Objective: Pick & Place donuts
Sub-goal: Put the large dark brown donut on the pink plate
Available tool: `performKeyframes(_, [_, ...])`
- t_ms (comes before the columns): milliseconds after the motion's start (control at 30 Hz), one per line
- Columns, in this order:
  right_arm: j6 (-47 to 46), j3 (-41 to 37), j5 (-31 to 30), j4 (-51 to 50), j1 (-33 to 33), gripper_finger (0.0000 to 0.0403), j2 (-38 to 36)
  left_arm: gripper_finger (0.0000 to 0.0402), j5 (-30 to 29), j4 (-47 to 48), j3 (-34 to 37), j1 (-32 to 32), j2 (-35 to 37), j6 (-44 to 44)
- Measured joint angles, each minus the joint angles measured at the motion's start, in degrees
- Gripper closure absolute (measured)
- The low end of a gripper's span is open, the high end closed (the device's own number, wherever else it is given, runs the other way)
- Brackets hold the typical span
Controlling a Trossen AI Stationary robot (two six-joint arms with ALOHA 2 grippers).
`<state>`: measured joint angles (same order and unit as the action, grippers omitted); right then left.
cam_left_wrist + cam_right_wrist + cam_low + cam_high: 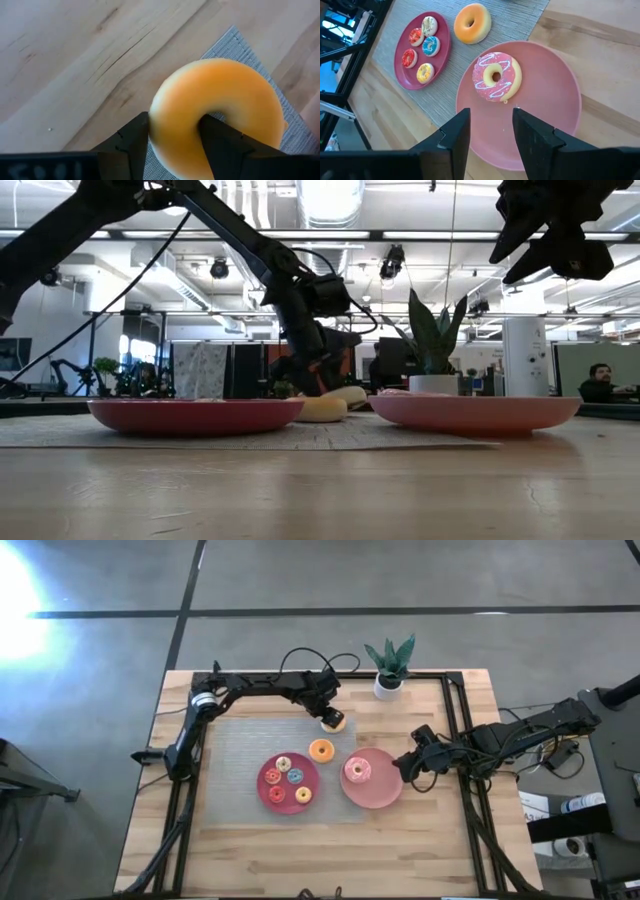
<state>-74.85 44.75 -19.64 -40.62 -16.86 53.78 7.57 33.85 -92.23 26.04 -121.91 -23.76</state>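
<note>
1. High view: the wooden table (pixel 250 840) carries a grey woven mat (pixel 235 740). Both plates sit on the mat's near part, though the pink plate hangs partly over its edge.
2. The pink plate (pixel 380 795) holds one large donut with pink icing (pixel 357 771). The magenta plate (pixel 262 780) beside it holds five small donuts (pixel 288 781).
3. A plain orange donut (pixel 321 750) lies on the mat between the plates, not yet placed.
4. The left gripper (pixel 330 716) is at the mat's far corner; one finger is inside the hole of a yellow-orange donut (pixel 220 110), the other outside, around its ring. I judge this grasp is just forming.
5. The right gripper (pixel 490 131) hovers over the pink plate, fingers apart, holding nothing.
6. So six donuts seem placed, two remain.
</note>
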Motion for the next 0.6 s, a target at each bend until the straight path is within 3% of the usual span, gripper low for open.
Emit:
performKeyframes(100, [0.0, 0.01, 0.01, 0.0, 0.0, 0.0264, 0.0, 0.0283, -0.04, -0.02, 0.0, 0.02, 0.0, 0.35])
performKeyframes(300, [-0.04, 0.01, 0.08, 0.01, 0.0, 0.0264, 0.01, 0.0383, 0.05, -0.83, -0.08, 0.02, 0.0, 3.76])
performKeyframes(400, [-0.19, 0.0, 0.13, 0.3, 0.0, 0.0264, 0.0, 0.0393, 1.24, -0.61, -1.86, 0.26, 0.01, 3.56])
performKeyframes(533, [-0.63, 0.01, -0.23, 0.59, 0.08, 0.0264, -0.19, 0.0398, 6.95, 1.1, -6.28, 0.37, 1.57, 3.73])
performKeyframes(600, [0.52, 0.0, -0.66, 0.77, 0.24, 0.0264, -0.36, 0.0399, 16.99, 2.48, -8.53, 0.37, 2.83, 3.75])
